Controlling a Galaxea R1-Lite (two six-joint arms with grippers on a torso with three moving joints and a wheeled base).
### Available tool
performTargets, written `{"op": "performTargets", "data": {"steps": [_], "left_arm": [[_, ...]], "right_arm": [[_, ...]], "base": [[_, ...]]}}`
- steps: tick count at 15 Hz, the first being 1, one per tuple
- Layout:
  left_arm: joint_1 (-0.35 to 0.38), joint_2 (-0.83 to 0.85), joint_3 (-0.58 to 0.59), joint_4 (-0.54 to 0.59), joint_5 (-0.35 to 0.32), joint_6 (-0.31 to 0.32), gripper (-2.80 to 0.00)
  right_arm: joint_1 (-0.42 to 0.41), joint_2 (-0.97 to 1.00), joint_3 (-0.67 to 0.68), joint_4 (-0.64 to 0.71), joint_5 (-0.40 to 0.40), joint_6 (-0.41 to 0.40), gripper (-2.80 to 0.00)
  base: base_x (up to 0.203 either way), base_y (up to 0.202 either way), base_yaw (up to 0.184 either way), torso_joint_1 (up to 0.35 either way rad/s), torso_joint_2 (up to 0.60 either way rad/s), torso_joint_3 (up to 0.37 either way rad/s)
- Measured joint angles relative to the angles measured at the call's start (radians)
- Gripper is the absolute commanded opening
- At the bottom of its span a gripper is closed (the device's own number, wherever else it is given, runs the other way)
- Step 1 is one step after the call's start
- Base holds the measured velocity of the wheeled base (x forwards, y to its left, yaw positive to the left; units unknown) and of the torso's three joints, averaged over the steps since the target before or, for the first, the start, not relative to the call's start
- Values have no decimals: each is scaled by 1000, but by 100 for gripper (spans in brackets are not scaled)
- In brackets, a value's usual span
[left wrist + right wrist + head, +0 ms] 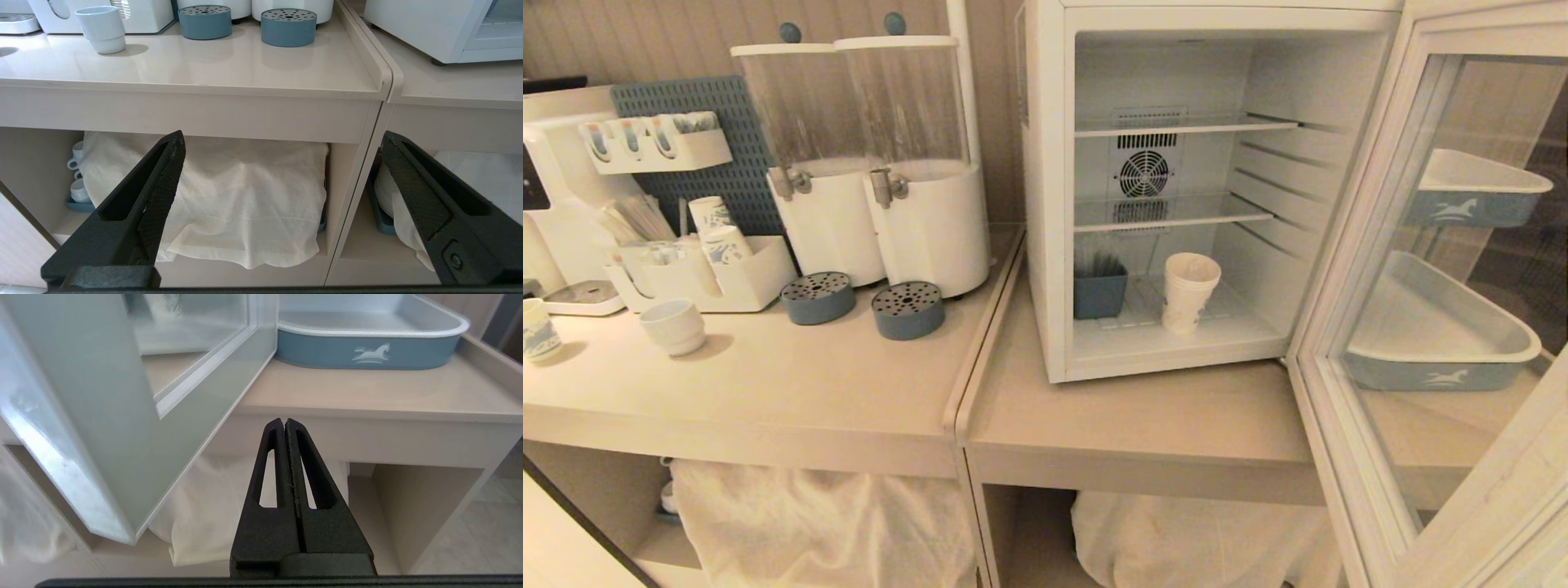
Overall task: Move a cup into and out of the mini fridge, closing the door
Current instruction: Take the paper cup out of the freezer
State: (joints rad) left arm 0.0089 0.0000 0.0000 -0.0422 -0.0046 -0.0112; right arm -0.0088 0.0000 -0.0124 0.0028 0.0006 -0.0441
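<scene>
Left gripper (282,171) fingers spread; right gripper (284,424) fingers pressed together.

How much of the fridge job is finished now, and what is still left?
Done: the cup stands inside the mini fridge, on its floor. In hand: nothing; the right gripper is shut and empty below the open door, and the left gripper is open and idle. Left: closing the door, then taking the cup out.

Cup (1190,291) inside mini fridge (1045,204), right of bin (1099,294); door (1356,269) open rightward.
</scene>
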Motion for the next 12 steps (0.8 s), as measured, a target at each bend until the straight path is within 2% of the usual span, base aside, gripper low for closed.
{"op": "performTargets", "data": {"steps": [2,12], "left_arm": [[0,0,0,0,0,0,0],[0,0,0,1,0,10,0]], "right_arm": [[0,0,9,-3,6,-29,-280],[1,0,12,0,3,-17,-280]], "base": [[0,0,0,0,0,0],[0,0,0,0,0,0]]}}
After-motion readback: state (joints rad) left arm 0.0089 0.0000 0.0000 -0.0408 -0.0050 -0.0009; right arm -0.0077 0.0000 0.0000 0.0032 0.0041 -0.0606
